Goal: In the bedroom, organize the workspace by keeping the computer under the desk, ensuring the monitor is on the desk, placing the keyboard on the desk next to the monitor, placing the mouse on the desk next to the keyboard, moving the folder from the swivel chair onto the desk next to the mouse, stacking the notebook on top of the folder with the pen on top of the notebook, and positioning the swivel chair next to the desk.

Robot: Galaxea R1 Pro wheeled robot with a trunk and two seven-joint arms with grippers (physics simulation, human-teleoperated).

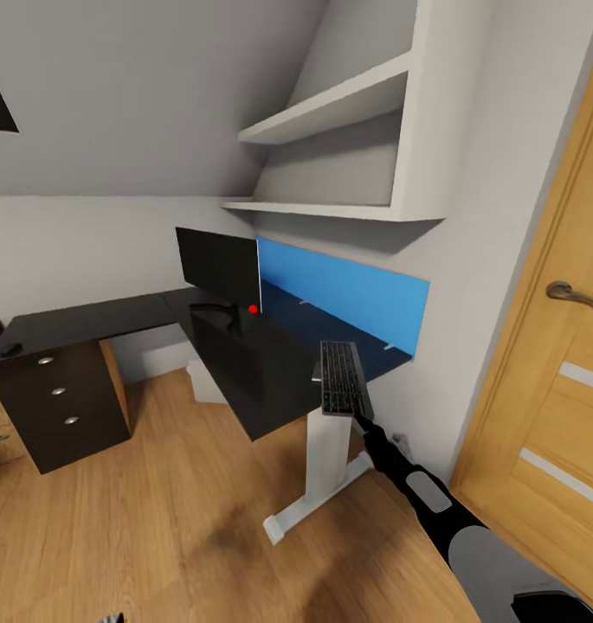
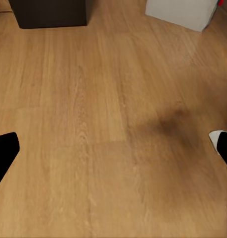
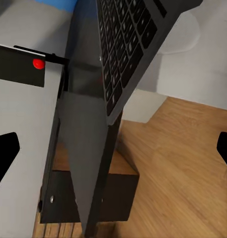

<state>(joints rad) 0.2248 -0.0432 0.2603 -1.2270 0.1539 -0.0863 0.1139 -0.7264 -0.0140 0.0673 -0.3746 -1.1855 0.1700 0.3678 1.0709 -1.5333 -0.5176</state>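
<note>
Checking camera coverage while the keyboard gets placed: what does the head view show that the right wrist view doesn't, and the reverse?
Head view adds the wall shelves, the door, a small dark mouse at the desk's left end, and the right arm. Right wrist view adds the keyboard's keys close up and the claw's fingertips. Shared: keyboard, monitor with its red dot, black desk, drawer unit, wooden floor.

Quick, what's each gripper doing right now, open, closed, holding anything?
Left gripper: open, empty, over the floor.
Right gripper: looks open; keyboard at its tip over the desk.
</note>
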